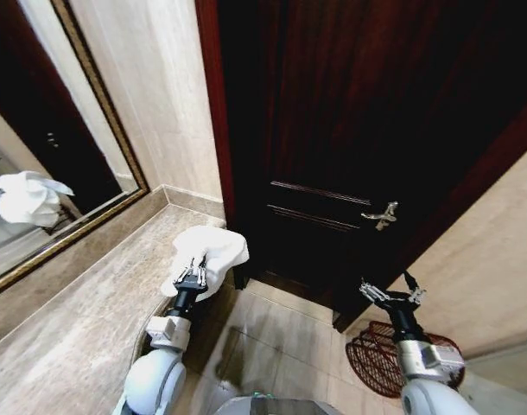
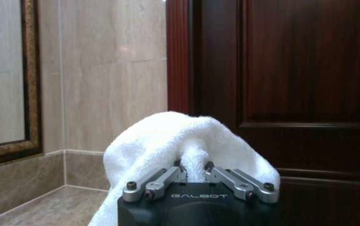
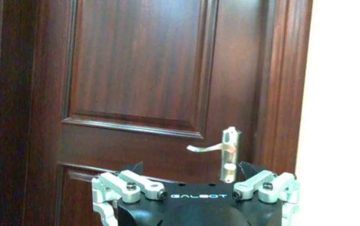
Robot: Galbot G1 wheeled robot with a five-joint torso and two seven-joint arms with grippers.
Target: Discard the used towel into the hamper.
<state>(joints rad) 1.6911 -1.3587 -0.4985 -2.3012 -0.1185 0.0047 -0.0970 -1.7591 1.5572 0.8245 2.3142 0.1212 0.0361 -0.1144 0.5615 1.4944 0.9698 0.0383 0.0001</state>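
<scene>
1. The left gripper (image 1: 193, 277) has its jaws clenched on a fold of the white towel (image 1: 207, 253), which drapes over and beyond the jaws, above the edge of the stone table (image 1: 82, 303).
2. In the left wrist view the towel (image 2: 167, 146) bunches between the left gripper's (image 2: 194, 170) jaws, with the dark wooden door (image 2: 305, 70) beyond.
3. The right gripper (image 1: 393, 296) is held up with its jaws released and spread wide, grasping nothing, facing the door handle (image 3: 220, 148).
4. The hamper (image 1: 371, 359) stands on the floor below and just behind the right jaws, well apart from the towel.
</scene>
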